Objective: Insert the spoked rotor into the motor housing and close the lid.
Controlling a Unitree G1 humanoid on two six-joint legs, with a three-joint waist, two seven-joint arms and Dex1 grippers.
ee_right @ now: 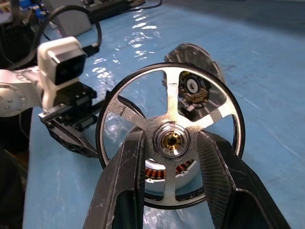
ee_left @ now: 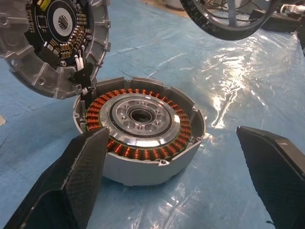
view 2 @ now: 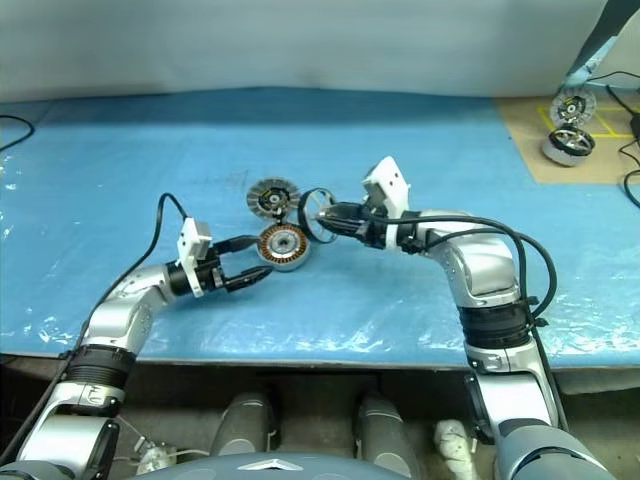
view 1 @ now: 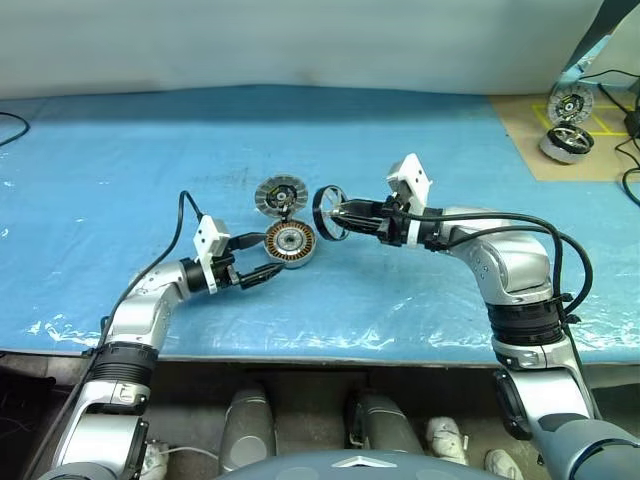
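Silver-spoked rotor (ee_right: pixel 169 140) in right pincer (ee_right: pixel 170 143) above motor housing (ee_left: pixel 140 136); left pincer (ee_left: pixel 171 176) wide.

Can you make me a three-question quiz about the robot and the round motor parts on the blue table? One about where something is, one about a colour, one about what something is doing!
1. Where is the spoked rotor?
A. Lying flat on the table
B. Held up in the right gripper
C. Inside the motor housing

2. What colour are the windings in the motor housing?
A. Copper
B. Green
C. White

3. How is the lid right now?
A. Shut flat on the housing
B. Standing open at the housing's edge
C. Held in the left gripper

Answers:
1 B: the black fingers grip the rotor at its hub, above the table.
2 A: a copper-coloured ring circles the silver centre.
3 B: the lid tilts upward, leaving the windings uncovered, while the left gripper is open and holds nothing.
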